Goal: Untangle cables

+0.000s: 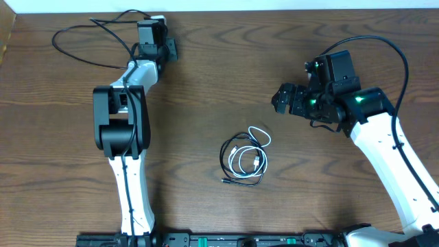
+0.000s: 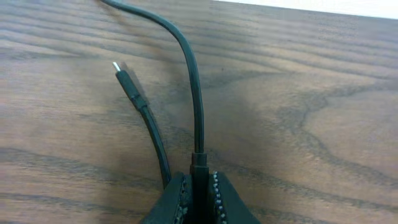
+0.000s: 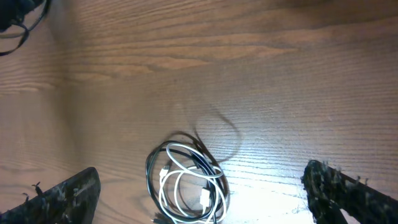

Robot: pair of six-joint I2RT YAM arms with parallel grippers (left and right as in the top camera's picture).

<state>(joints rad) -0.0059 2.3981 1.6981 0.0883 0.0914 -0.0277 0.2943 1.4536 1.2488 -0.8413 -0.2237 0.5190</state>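
One black cable [image 1: 56, 41] lies in a wide loop at the table's far left. My left gripper [image 1: 154, 31] is shut on one plug of that cable; the jaws pinch it tight. Its other plug [image 2: 124, 78] rests free on the wood ahead. A white cable [image 1: 240, 161] and a second black cable [image 1: 225, 154] lie coiled together in a small tangle at the table's middle. My right gripper [image 1: 281, 99] hovers to the right of the tangle, open and holding nothing. In the right wrist view the tangle [image 3: 186, 183] sits between the spread fingers [image 3: 68, 196].
The brown wooden table [image 1: 329, 192] holds only the cables and both arms. The table's far edge [image 1: 274, 7] meets a white wall close behind the left gripper. The right arm's own thick black wire [image 1: 401, 51] arcs above its wrist.
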